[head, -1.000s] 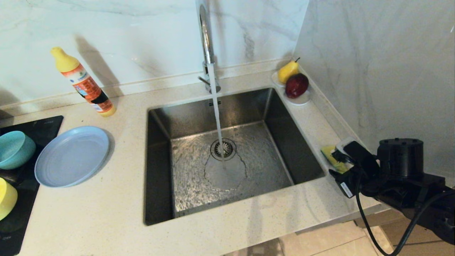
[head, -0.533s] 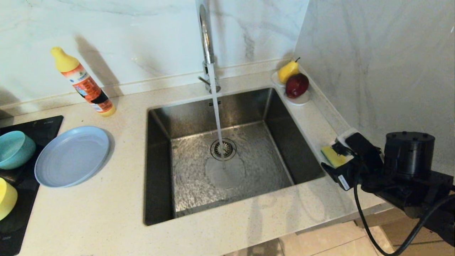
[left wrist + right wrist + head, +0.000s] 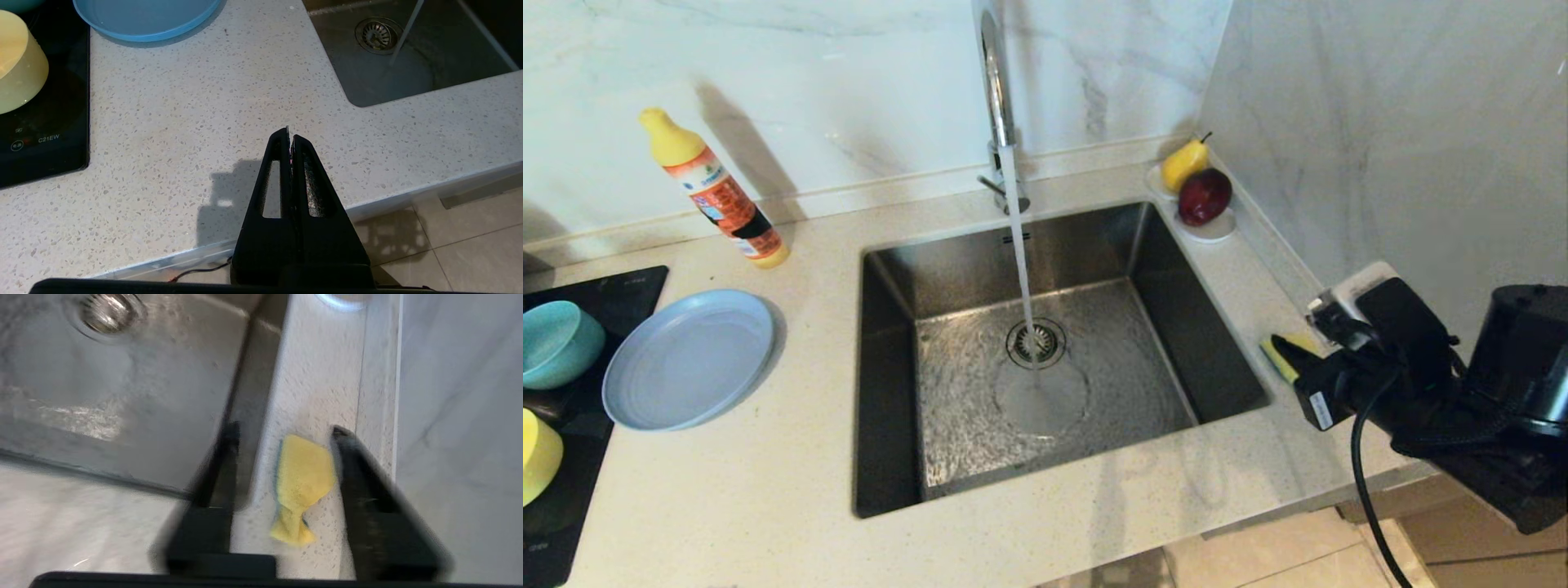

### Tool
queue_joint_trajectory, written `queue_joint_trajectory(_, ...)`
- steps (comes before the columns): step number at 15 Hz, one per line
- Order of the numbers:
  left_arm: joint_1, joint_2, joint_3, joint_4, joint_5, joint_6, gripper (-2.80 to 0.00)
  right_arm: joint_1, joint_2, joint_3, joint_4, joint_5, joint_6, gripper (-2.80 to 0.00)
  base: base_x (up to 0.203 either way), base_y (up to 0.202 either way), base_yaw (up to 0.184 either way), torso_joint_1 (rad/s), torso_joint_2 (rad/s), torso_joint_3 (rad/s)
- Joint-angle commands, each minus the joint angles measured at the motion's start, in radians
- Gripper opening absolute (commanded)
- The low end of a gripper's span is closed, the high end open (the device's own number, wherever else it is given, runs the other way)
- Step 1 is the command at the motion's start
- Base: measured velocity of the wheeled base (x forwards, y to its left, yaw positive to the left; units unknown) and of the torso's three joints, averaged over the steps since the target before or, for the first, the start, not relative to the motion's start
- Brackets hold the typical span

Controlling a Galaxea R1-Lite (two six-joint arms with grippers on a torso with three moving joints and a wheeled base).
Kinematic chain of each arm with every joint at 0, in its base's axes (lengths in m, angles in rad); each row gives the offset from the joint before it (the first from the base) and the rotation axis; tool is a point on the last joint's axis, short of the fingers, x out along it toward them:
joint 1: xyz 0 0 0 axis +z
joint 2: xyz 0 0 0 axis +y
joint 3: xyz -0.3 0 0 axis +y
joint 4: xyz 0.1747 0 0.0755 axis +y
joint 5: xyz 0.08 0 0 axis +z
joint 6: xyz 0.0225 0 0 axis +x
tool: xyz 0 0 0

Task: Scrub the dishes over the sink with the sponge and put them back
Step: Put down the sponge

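The sponge (image 3: pixel 303 477), yellow face up, lies on the narrow strip of desk (image 3: pixel 768 482) between the sink (image 3: pixel 1045 359) and the side wall, with the right tool (image 3: pixel 286 435) above it, its fingers spread to either side of it without touching. Across the sink, the grey-blue plate (image 3: pixel 686 359), teal bowl (image 3: pixel 556 343) and yellow-green bowl (image 3: pixel 538 453) sit at the left. The left tool (image 3: pixel 290 136) is parked over the desk's front edge, fingers pressed together on nothing.

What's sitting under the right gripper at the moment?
The sponge, yellow face up, lies on the countertop between the open right gripper fingers. Its underside is hidden.
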Motion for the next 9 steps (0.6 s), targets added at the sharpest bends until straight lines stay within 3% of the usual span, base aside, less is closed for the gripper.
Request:
queue_joint_trajectory(1,0.0,0.002,0.0,0.0,0.0,0.0,-2.8,0.039,-0.159,0.019,0.04,0.001,0.017,-2.8,0.0,0.0,0.0,0.0,0.0,0.0)
queue_joint_trajectory(5,0.001,0.002,0.0,0.0,0.0,0.001,-2.8,0.056,-0.389,0.079,0.181,0.073,0.114,-2.8,0.0,0.0,0.0,0.0,0.0,0.0)
queue_joint_trajectory(9,0.0,0.002,0.0,0.0,0.0,0.0,-2.8,-0.018,-0.657,0.133,0.333,0.251,0.162,-2.8,0.0,0.0,0.0,0.0,0.0,0.0)
